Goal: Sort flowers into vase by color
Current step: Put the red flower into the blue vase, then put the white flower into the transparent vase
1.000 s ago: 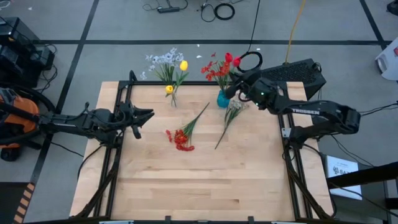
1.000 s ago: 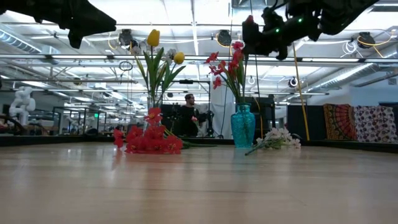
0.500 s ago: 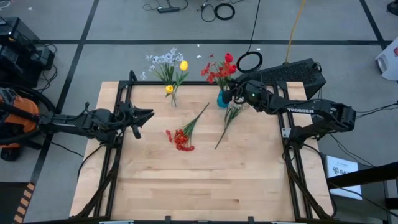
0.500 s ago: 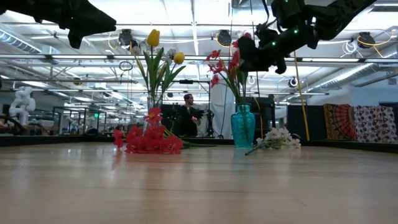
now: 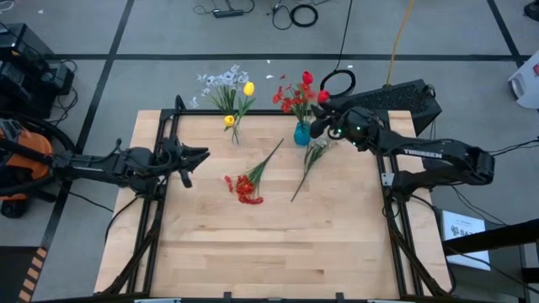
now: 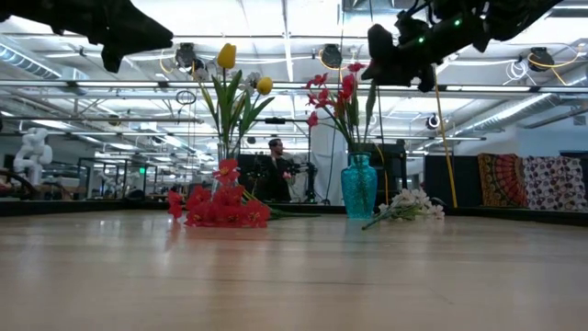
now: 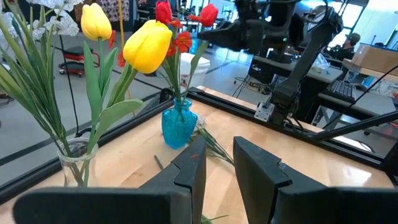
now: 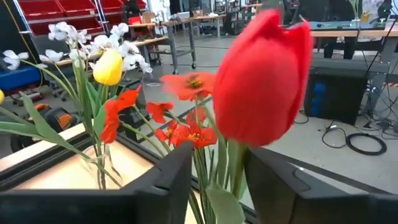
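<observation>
The red tulip now stands in the blue vase among the other red flowers, at the far edge of the table. The right gripper, shut on its stem a few seconds ago, has spread its fingers and hangs just beside the blooms, holding nothing. A red spray and a white spray lie on the wood near the vase. The clear vase holds yellow tulips. The left gripper waits at the left, fingers partly apart, empty
</observation>
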You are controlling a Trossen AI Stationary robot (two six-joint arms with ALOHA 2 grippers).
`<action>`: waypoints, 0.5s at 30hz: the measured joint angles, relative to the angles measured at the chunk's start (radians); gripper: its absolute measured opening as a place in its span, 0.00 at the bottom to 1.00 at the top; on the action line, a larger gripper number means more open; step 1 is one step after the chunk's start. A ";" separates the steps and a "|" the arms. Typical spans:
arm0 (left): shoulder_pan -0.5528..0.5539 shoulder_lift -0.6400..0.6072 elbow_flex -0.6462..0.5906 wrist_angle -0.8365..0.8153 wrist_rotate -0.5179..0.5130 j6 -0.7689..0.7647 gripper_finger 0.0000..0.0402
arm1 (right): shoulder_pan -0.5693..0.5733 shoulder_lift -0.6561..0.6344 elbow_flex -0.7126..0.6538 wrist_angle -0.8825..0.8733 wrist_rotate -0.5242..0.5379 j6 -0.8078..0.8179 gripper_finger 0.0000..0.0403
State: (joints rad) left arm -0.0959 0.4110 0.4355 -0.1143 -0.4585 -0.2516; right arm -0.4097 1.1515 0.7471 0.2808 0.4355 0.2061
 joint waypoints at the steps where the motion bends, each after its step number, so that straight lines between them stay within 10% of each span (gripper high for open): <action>1: 0.000 0.004 0.000 0.000 -0.003 -0.001 0.21 | 0.002 -0.014 0.000 -0.016 -0.002 0.015 0.35; 15: 0.000 0.178 0.000 0.135 -0.022 -0.006 0.21 | 0.060 -0.171 0.000 -0.425 -0.024 0.250 0.35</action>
State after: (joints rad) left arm -0.0962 0.5890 0.4359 0.0211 -0.4808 -0.2574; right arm -0.3502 0.9805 0.7471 -0.1446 0.4116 0.4562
